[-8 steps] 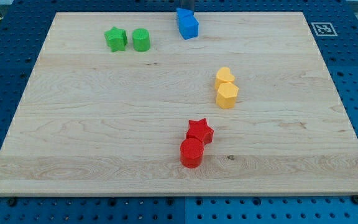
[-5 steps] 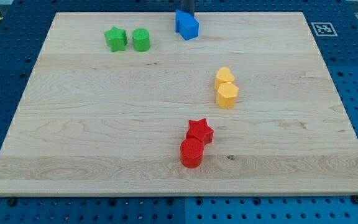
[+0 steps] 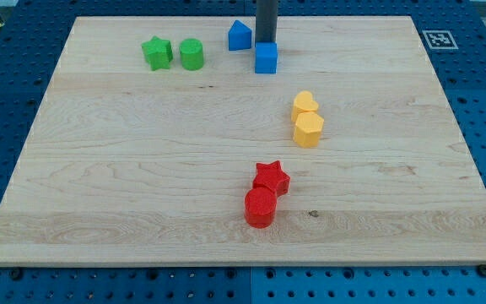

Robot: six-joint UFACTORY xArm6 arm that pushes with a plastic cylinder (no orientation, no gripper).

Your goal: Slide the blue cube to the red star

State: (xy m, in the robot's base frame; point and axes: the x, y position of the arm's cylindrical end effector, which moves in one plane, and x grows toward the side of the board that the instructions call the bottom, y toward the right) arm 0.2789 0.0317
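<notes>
The blue cube [image 3: 266, 58] sits near the view's top centre of the wooden board [image 3: 142, 186]. My tip [image 3: 266, 42] touches the cube's top side, with the dark rod rising above it. The red star [image 3: 271, 177] lies far below, toward the view's bottom centre, touching a red cylinder [image 3: 260, 207] just below and left of it. A second blue block with a peaked top [image 3: 240, 35] stands just left of the rod, apart from the cube.
A green star [image 3: 156, 52] and a green cylinder [image 3: 191, 54] stand at the top left. A yellow heart [image 3: 305, 105] and a yellow hexagon [image 3: 309, 129] sit right of centre, close to the line between cube and star.
The rod has moved level, further into the view from the top edge. The blue cube has slid down and right, parting from the peaked blue block, which shifted slightly left.
</notes>
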